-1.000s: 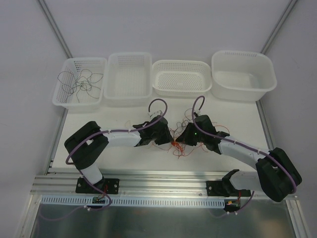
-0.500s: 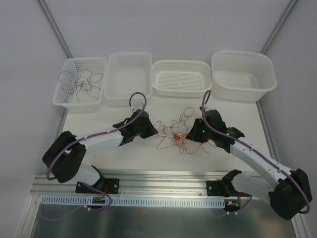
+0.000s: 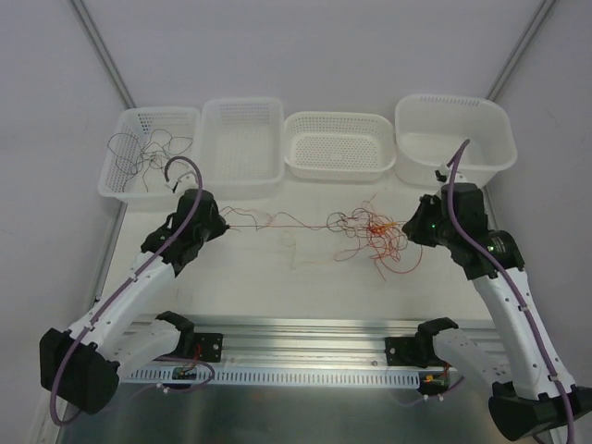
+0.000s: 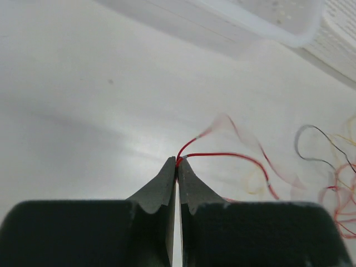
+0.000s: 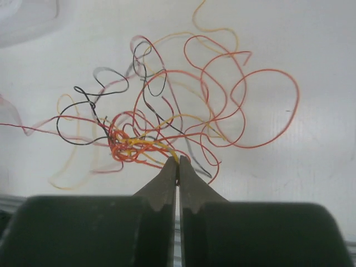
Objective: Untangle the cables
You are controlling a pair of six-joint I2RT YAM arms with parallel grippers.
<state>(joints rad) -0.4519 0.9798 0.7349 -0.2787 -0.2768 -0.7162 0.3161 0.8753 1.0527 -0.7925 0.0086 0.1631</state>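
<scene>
Pinching red wire (image 4: 236,155): left claw (image 4: 177,162); right claw (image 5: 178,162) clamps cable tangle (image 5: 136,142).

Soft, even light is falling, casting faint shadows. In the left wrist view the cables (image 4: 228,154) are smearing.

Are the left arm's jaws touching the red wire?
Touching. The left wrist view shows the left jaws shut tight on the red wire, which comes out right at their tips with no gap.
</scene>
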